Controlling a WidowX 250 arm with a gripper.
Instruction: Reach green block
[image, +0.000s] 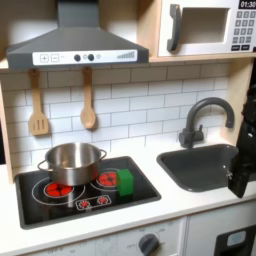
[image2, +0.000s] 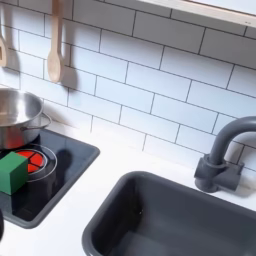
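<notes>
A green block (image: 125, 181) sits on the stovetop (image: 60, 205) beside a steel pot (image: 70, 163), centre frame; light, rigid, best pinched across flat sides. The gripper (image: 243, 160), right edge, is indistinct.

A steel pot (image: 70, 162) sat on the black stove top (image: 60, 205). A dark sink (image2: 170, 220) with a grey faucet (image2: 222, 160) lay nearby. Wooden utensils (image: 38, 110) hung on the tiled wall (image2: 150, 70).
</notes>
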